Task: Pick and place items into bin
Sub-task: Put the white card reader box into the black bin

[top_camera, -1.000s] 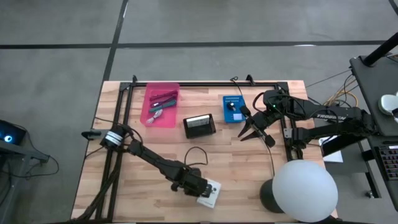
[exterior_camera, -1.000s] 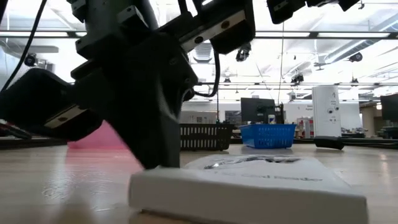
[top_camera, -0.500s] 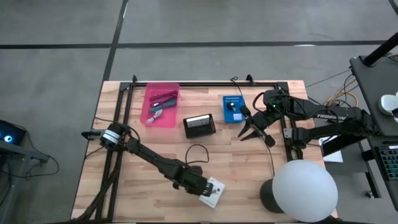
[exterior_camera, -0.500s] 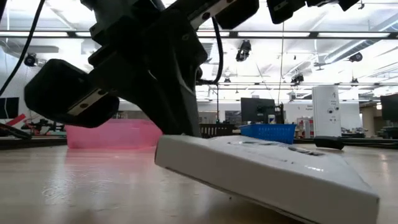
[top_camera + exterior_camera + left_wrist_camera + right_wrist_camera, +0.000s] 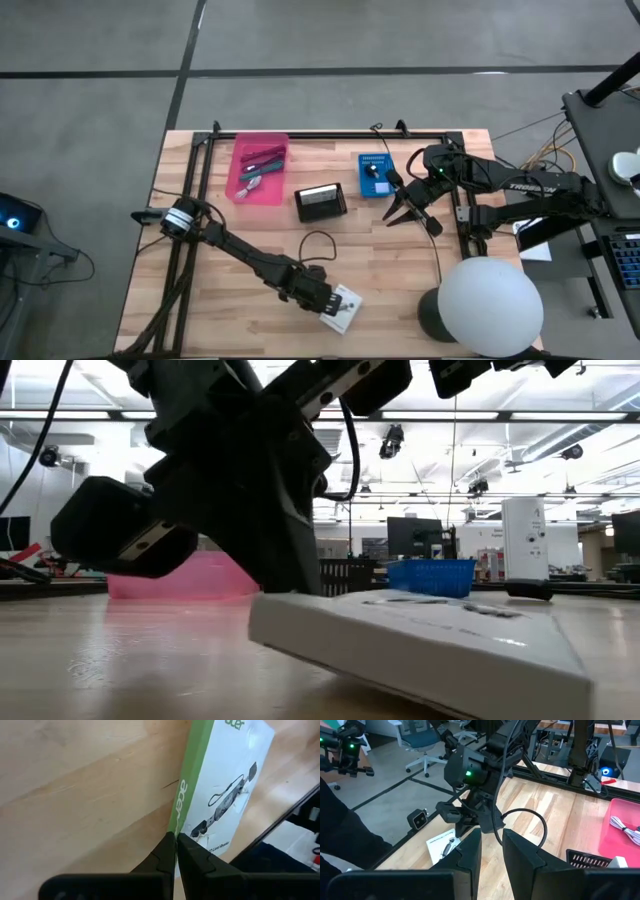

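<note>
A white flat packet [image 5: 341,308] with a green side lies near the table's near edge. My left gripper [image 5: 322,299] is at its left end, shut on it; the low view shows the packet [image 5: 420,640] tilted. The pink bin [image 5: 258,168] stands at the far left and holds purple and green sticks and a white bundle. My right gripper [image 5: 405,213] waits open above the table, beside a blue box [image 5: 376,174]. No other loose item shows. My left gripper [image 5: 176,839] has its two fingertips closed together on the packet's green side edge [image 5: 181,815], near one corner. The fingers slant down at it from the table's left. In the low view the held end is raised and the packet slopes down toward its other end.
A black box [image 5: 320,202] sits mid-table beside the blue box. A thin black cable loop [image 5: 318,246] arches up from my left arm. A white lamp dome [image 5: 488,305] covers the near right corner. Black rails run along the table's left, far and right sides.
My left gripper has shifted a little toward the table's right edge and risen with the packet. The packet lay flat on the table a second ago; its held end is now raised, so it tilts, and it has turned slightly.
</note>
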Controlling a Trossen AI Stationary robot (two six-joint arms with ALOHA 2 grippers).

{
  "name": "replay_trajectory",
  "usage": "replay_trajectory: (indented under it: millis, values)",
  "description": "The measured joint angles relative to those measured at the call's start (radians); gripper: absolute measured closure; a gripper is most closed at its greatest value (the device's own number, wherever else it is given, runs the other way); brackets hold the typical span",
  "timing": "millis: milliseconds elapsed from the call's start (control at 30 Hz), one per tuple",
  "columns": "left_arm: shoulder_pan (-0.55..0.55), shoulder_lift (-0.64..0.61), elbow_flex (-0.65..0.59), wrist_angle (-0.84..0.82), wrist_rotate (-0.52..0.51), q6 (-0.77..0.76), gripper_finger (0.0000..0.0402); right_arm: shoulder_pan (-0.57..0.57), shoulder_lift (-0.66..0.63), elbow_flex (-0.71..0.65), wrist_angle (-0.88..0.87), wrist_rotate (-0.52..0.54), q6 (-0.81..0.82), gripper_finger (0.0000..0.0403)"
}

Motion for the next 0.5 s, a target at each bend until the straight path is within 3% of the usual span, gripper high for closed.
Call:
replay_trajectory:
  millis: [500]
  values:
    - [0.011,-0.001,-0.007,0.106,-0.111,0.079,0.0401,0.000,0.000,0.000,0.000,0.000,0.001,0.0335]
